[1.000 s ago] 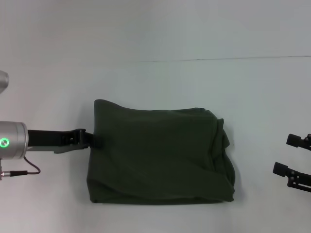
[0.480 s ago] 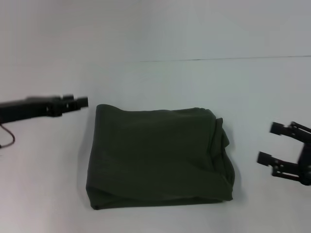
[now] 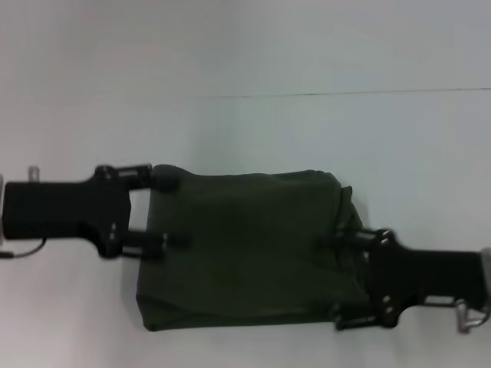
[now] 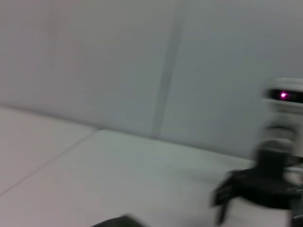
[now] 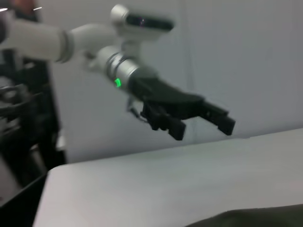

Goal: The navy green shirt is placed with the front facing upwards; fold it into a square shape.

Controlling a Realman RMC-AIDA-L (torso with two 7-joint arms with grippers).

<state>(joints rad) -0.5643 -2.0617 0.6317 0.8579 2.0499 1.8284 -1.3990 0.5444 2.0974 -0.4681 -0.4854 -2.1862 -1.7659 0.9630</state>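
While the navy green shirt point(image 3: 249, 249) already lies folded roughly square on the tabletop point(image 3: 307, 138), left gripper point(image 3: 165, 208) and right gripper point(image 3: 347, 280), jaws apart, flank its sides, so little folding seems left.

Even, soft overhead light, no glare; faint shadows. Both wrist views motion-blurred; black left gripper point(image 3: 163, 208) smeared in head view.

I observe the navy green shirt point(image 3: 253, 249) folded into a rough square, plain dark olive side up, lying flat near the tabletop's near edge, its right side bunched.
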